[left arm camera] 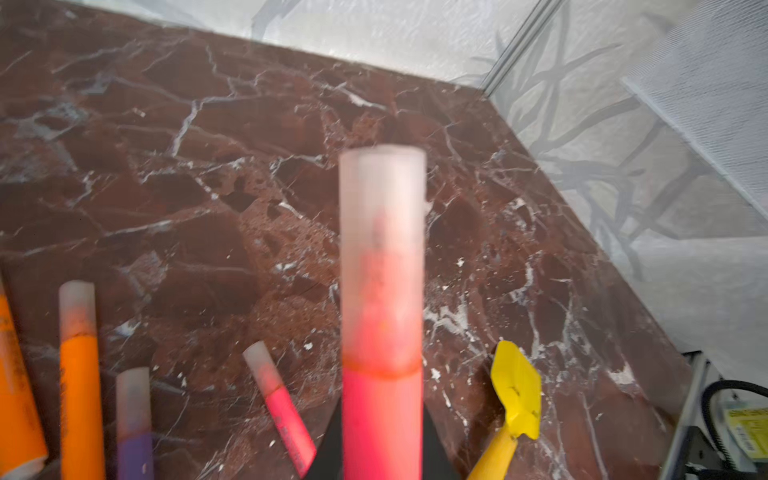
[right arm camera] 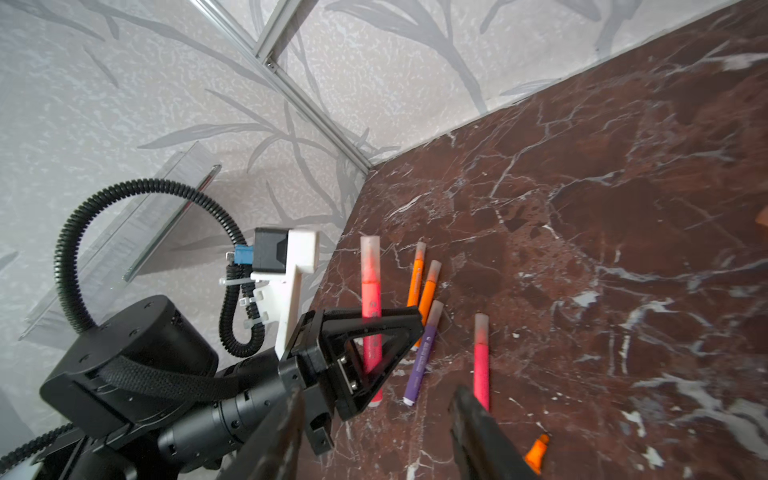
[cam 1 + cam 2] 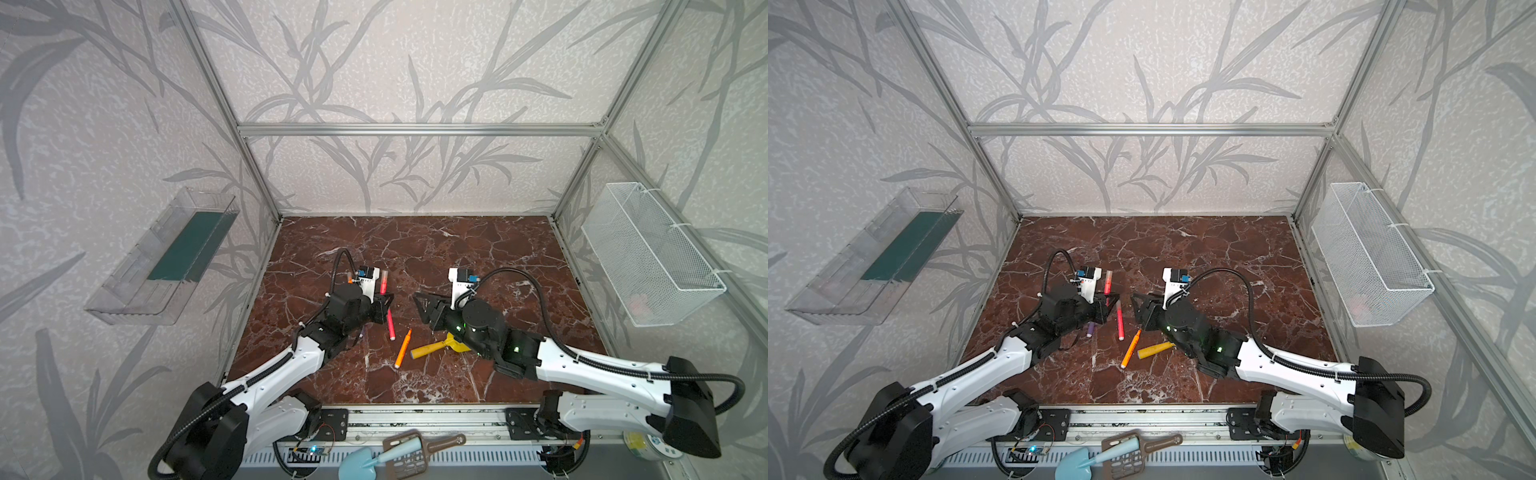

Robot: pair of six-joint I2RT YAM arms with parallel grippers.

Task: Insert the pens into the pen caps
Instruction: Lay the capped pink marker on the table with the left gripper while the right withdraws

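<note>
The left gripper [image 3: 385,297] is shut tight on a pink pen [image 3: 384,284]. The pen points up over the middle of the worktop [image 3: 478,249] and has a pale cap [image 1: 382,249] on its top end. The right gripper [image 3: 422,306] is open and holds nothing. A second pink pen [image 3: 390,325], with its cap on, lies between the two grippers. An orange pen [image 3: 402,348] with no cap lies nearer the front edge, beside a yellow shovel [image 3: 432,348].
</note>
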